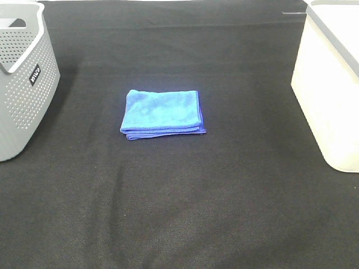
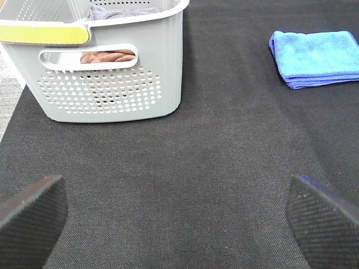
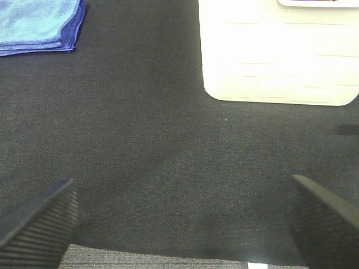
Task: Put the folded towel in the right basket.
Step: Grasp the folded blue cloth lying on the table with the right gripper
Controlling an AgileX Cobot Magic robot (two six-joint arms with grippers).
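Folded blue microfibre towel (image 1: 162,114) lies flat on the black cloth bench (image 1: 179,213), with the white plastic basket (image 1: 331,89) at its 3 o'clock. Left gripper (image 2: 176,221) and right gripper (image 3: 179,221) are spread and empty. Pickup has not begun. The next move is probably for the right gripper to reach over and pinch the towel.

A folded blue towel (image 1: 162,114) lies flat near the middle of the black-covered table (image 1: 179,224), well apart from the grey perforated basket (image 1: 25,89) at the left edge and the white basket (image 1: 331,101) at the right edge
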